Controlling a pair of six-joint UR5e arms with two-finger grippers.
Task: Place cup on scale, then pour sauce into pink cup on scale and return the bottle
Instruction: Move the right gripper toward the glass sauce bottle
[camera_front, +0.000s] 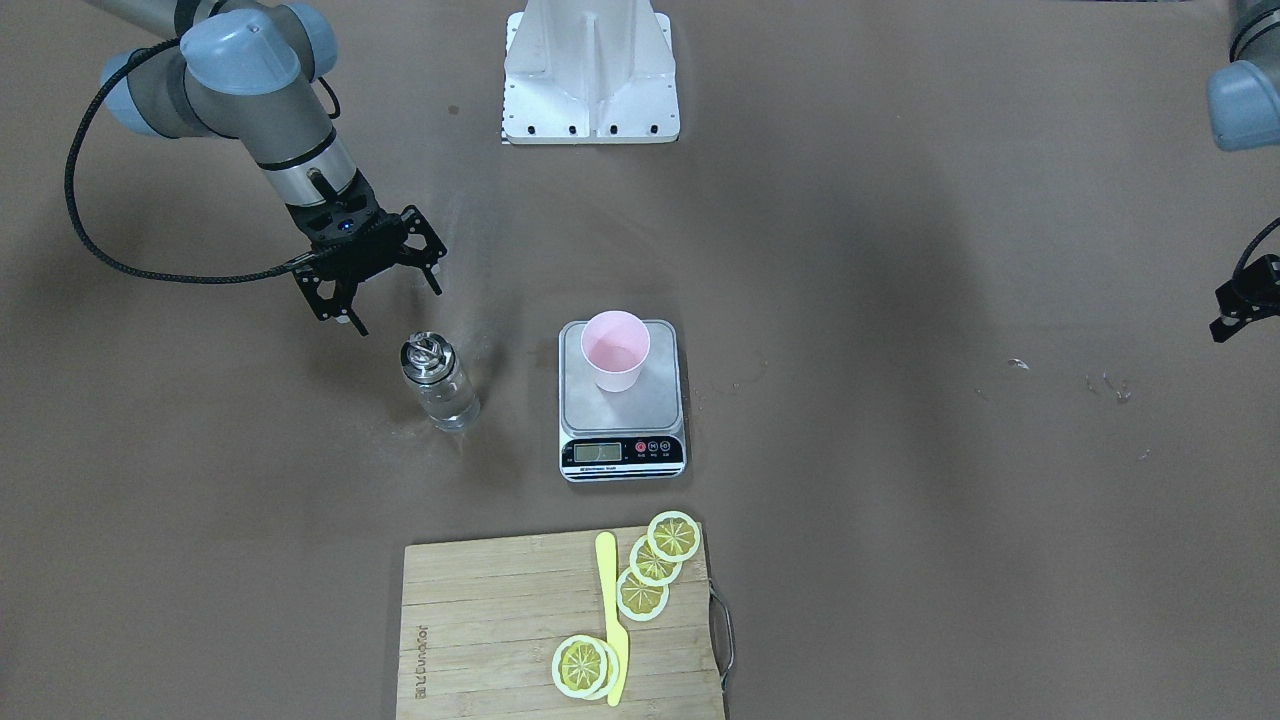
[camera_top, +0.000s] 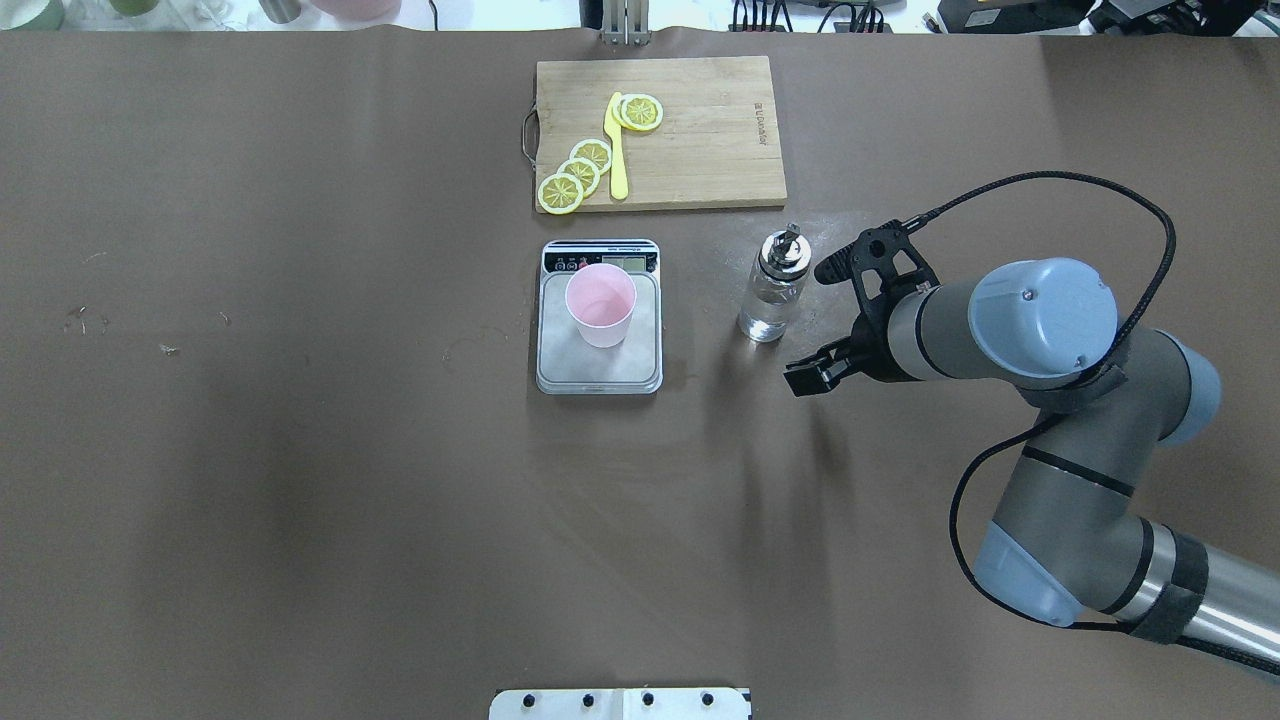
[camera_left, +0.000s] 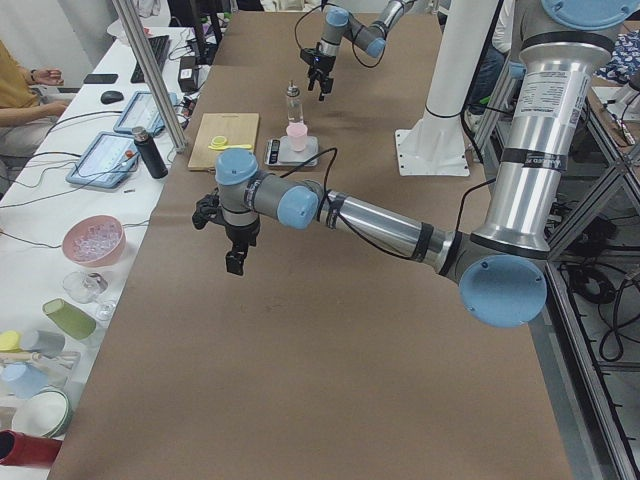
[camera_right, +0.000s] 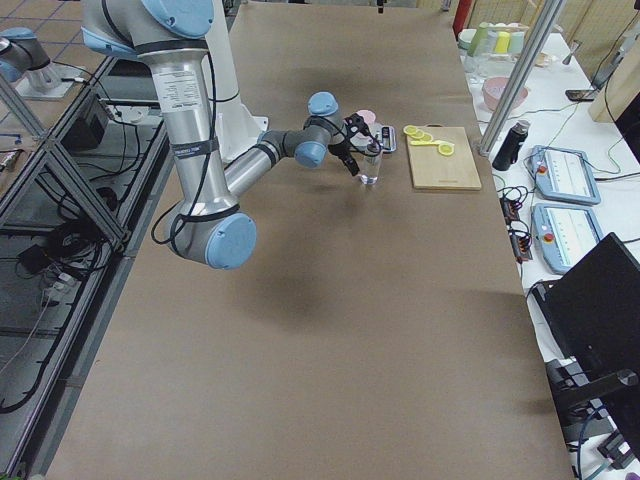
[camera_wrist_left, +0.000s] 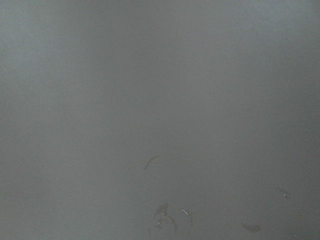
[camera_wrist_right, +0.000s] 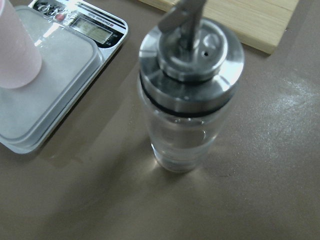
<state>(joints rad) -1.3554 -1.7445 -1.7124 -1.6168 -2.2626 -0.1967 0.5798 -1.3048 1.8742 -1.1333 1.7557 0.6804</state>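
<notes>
The pink cup stands upright on the steel plate of the scale; both also show in the overhead view, the cup on the scale. The glass bottle with its metal pourer cap stands upright on the table beside the scale and holds clear liquid low down. My right gripper is open and empty, close beside the bottle without touching it. The right wrist view shows the bottle close up. My left gripper shows only partly at the view's edge, far from the scale; it is open.
A wooden cutting board with several lemon slices and a yellow knife lies beyond the scale. The white robot base stands at the table's near side. Small wet marks dot the table below the left arm.
</notes>
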